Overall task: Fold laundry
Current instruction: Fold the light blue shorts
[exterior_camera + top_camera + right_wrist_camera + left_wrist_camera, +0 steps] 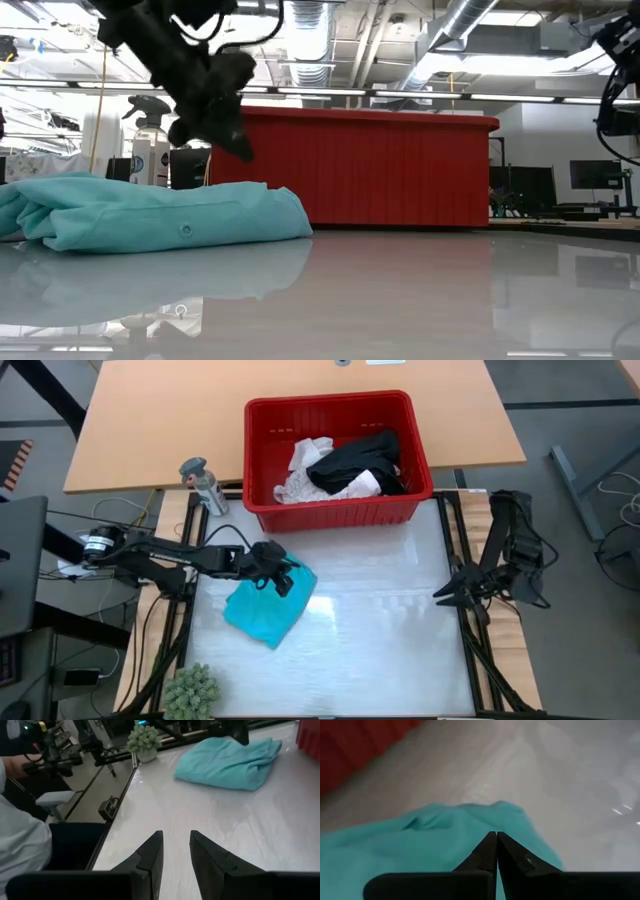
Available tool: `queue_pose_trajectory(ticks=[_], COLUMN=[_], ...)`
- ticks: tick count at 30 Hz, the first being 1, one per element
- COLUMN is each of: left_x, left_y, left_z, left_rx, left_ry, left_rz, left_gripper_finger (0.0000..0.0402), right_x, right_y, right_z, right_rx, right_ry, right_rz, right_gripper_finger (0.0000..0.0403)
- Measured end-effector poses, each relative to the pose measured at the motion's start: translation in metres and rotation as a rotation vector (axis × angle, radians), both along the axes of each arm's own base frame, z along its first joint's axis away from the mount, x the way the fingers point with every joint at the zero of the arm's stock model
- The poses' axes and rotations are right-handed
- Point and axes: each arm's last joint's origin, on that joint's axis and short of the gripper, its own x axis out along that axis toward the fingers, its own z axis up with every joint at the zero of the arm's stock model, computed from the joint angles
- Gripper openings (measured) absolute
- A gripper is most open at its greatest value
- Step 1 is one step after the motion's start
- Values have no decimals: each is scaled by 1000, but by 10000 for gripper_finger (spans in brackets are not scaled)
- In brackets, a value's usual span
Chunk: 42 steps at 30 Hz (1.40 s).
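Note:
A teal garment [270, 605] lies bunched and partly folded on the white table top, left of centre; it also shows in the low view [150, 210] and the right wrist view [230, 762]. My left gripper [285, 582] hangs shut just above its far right part, clear of the cloth in the low view [240, 145], with nothing between its fingers [496, 845]. My right gripper [445, 593] waits open at the table's right edge, nothing between its fingers [176, 842]. More laundry, black [355, 460] and white [305, 470], lies in the red basket [400, 510].
The red basket stands at the table's far edge. A spray bottle [205, 485] stands left of it. A small green plant [192, 690] sits at the near left corner. A person's white sleeve [20, 850] shows beyond the near edge. Bare table lies between garment and right gripper.

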Motion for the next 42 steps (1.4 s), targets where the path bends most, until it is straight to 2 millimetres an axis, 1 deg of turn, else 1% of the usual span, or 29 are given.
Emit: queue_pose_trajectory(ticks=[3,6,10,16,20,22,24,28,32,37,39,42], left_x=[2,4,7,11,8,3,-3,-21,-34,-37,-36,-32], left_y=[1,0,-3,-4,-3,-2,0,7,13,30,36,41], left_z=[-4,-12,-30,-51,-63,-68,-69,-68,-63,-62,-60,-46], left_rx=[6,-22,-72,-78,-80,-74,-69,-17,36,130,156,176], left_ry=[19,53,137,222,319,385,437,566,662,690,674,628], left_rz=[16,12,10,21,30,58,124,244,268,321,339,344], left_gripper_finger=[0,0,0,0,0,0,0,0,0,0,0,0], right_x=[0,0,0,0,0,0,0,0,0,0,0,0], right_y=[0,0,0,0,0,0,0,0,0,0,0,0], right_z=[0,-1,-1,-1,-1,-1,0,0,0,0,0,0], right_rx=[-9,-14,-20,-19,18,28,36,39,40,38,34,34], right_ry=[0,2,3,3,13,16,16,16,16,15,14,14], right_rz=[3,4,5,4,-9,-11,-12,-11,-10,-9,-8,-7], right_gripper_finger=[122,122,122,122,122,122,122,122,122,122,122,122])
